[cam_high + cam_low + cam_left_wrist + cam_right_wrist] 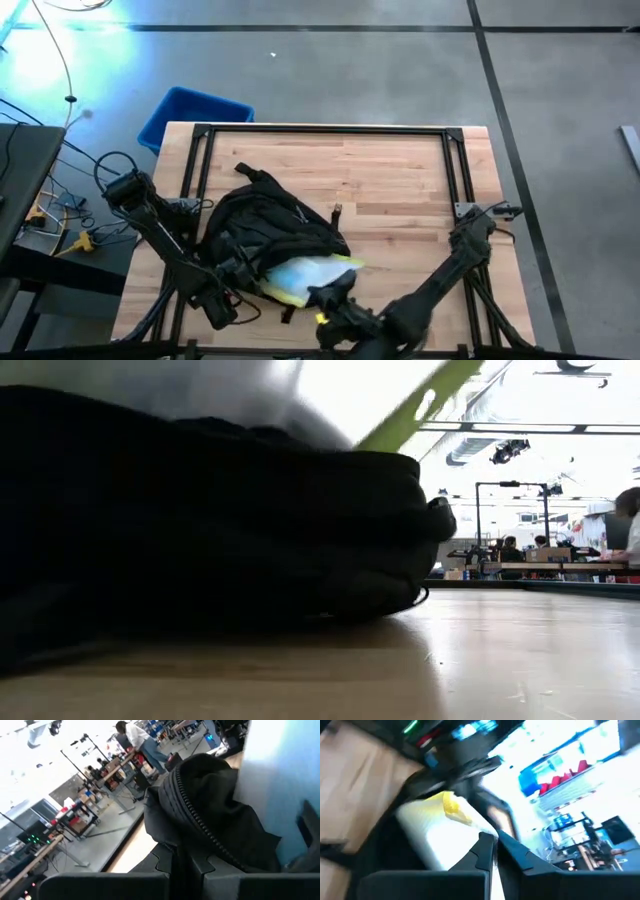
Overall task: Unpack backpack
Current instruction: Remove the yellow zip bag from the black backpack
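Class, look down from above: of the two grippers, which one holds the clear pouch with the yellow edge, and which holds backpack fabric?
The right gripper is shut on the pouch. The left gripper is shut on the backpack fabric beside its zipper.

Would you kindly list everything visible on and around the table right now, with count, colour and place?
backpack: one, black, on the table's left-centre near the front edge.
clear pouch: one, clear with yellow edge, sticking out of the backpack's front side.
table: one, light wood with a black frame, centre of the high view.
bin: one, blue, on the floor behind the table's left rear corner.
people: several, far off in the room beyond the table.
left gripper: one, dark, shut on the backpack fabric at its front left.
right gripper: one, dark, shut on the clear pouch.
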`<state>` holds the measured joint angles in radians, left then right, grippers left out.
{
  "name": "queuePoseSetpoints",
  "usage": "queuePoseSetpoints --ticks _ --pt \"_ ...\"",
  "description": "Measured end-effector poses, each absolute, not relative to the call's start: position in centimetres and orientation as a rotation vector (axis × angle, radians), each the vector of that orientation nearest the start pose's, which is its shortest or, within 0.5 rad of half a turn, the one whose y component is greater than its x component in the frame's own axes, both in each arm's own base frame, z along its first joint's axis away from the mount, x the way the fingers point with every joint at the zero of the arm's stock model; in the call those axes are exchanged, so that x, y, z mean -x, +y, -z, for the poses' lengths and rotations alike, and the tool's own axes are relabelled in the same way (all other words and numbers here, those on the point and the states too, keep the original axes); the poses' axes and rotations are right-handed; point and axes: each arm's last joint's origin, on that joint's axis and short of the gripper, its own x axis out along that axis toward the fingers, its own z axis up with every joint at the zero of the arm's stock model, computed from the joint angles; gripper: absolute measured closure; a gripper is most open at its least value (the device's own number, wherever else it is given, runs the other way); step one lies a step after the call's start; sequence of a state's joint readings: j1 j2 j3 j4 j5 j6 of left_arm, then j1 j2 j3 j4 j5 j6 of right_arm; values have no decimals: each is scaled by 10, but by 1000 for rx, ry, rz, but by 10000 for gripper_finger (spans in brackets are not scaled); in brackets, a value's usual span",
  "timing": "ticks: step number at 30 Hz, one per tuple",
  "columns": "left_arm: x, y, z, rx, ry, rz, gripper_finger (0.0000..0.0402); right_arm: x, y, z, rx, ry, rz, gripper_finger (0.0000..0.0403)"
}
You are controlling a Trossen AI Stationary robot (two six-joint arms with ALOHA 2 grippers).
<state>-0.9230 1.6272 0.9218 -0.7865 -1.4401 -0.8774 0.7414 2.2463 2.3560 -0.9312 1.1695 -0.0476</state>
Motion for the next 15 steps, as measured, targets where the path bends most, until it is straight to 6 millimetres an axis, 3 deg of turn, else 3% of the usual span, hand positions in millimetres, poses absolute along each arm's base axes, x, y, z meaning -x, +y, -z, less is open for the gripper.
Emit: queuePoseSetpoints --ticks 8,10,15 --pt "-175 -185 -177 -523 501 -547 402 -346 281 -399 807 366 694 403" --pt "-173 -184 -176 -514 531 -549 402 -343 269 -418 815 362 796 403" --pt "-172 -183 -176 -480 546 -555 402 -337 229 -452 793 384 851 403"
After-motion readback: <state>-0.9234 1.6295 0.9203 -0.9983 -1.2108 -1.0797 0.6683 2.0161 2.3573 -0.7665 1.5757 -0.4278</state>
